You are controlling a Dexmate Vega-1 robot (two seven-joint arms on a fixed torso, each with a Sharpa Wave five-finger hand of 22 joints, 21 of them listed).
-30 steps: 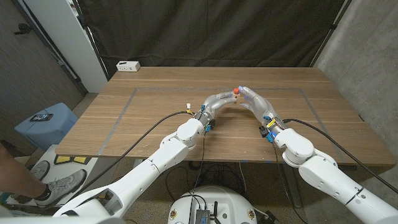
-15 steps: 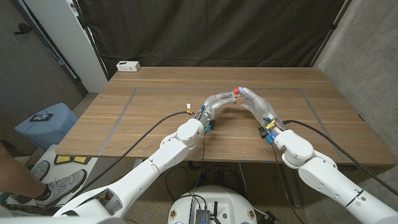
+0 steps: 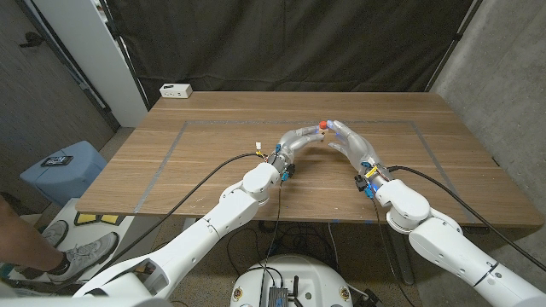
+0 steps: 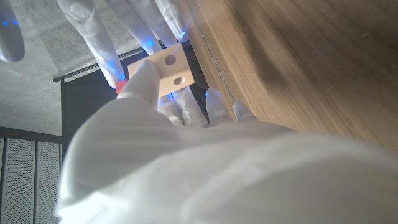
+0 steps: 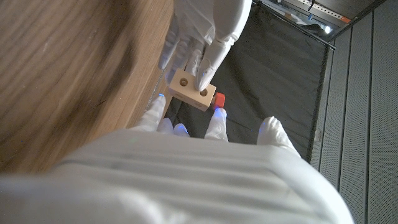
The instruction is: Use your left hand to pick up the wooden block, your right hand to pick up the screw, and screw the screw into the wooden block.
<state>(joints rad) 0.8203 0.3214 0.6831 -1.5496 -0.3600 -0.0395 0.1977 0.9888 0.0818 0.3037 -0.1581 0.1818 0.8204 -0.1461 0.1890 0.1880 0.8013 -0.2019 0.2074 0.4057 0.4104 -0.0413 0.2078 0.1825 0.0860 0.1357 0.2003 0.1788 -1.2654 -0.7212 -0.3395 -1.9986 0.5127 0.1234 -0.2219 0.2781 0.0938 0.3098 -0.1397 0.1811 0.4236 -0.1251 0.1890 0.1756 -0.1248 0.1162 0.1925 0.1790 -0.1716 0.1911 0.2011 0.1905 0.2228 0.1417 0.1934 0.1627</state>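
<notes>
Fingers of the left hand [image 3: 300, 141] are clamped on the wooden block [image 5: 191, 90], thumb on one face and the others behind it, so the block sits raised off the table [image 3: 196, 162] with its two drilled holes turned toward the right hand [image 3: 350, 141]. The right hand's fingertips [image 5: 219, 114] close around the red-headed screw [image 5: 219, 99], which lies just beside the block's edge, at the tips where the two hands meet; its tip has entered a hole. In the left wrist view the block [image 4: 169, 68] shows between the thumb and the fingers, with the red of the screw [image 4: 120, 84] just beside the thumb.

Both pickups look done, and the step in hand seems to be seating and turning the screw. The next move probably calls for holding the block steady and continuing to twist with light inward pressure so it does not slip out
</notes>
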